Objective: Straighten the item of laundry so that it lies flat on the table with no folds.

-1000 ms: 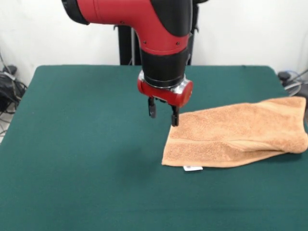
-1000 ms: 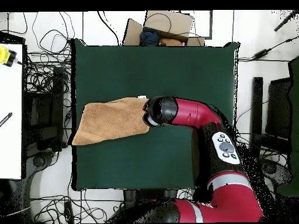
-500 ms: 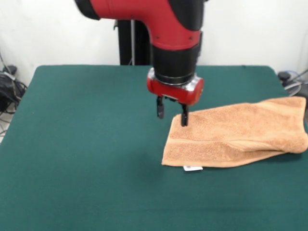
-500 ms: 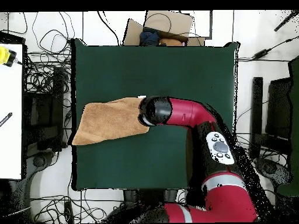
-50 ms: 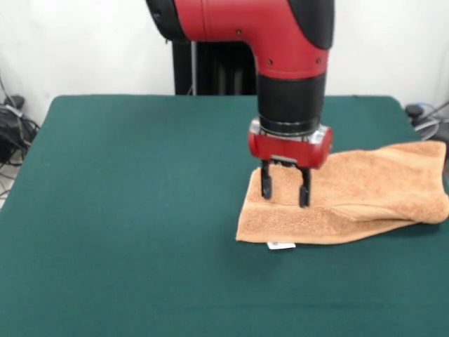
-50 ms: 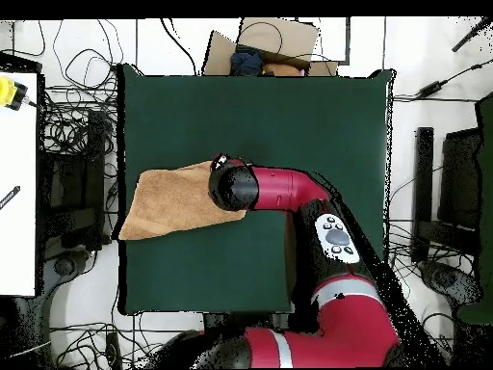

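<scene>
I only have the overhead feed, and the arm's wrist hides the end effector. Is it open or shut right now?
Observer: Open. In the front view the end effector shows two dark fingers spread apart, pointing straight down over the towel.
Operator: Is anything caught between them?
Observer: No, the gap is empty; only towel surface shows behind it.
Operator: From above the towel looks like one flat patch. Is it flat?
Observer: No. The front view shows it doubled over, an upper layer lying on a lower one, with a rounded fold along its end at the table edge.
Operator: Where is the tag?
Observer: A small white tag pokes out from under the towel's camera-side edge, below the end effector.
</scene>
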{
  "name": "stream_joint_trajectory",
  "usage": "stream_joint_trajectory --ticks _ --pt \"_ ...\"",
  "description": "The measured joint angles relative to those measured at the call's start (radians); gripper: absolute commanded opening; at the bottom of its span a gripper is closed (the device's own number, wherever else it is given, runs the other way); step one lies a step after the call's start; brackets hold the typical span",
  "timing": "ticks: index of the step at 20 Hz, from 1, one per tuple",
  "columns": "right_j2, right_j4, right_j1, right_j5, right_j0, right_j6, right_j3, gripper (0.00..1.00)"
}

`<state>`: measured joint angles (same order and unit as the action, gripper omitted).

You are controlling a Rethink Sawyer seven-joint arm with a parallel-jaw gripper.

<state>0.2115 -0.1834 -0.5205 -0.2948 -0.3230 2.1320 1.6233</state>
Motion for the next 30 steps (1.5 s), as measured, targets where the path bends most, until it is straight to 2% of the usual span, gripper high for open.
stream_joint_trajectory --ticks 4,15,22,30 --pt "0.008 0.0 0.041 0.041 0.0 0.0 0.0 1.0" --pt "0.032 0.001 0.118 0.042 -0.003 0.0 0.0 1.0" --pt "0.027 0.001 0.12 0.042 0.008 0.0 -0.005 1.0" --pt "0.0 0.001 0.122 0.042 0.078 0.0 -0.023 1.0"
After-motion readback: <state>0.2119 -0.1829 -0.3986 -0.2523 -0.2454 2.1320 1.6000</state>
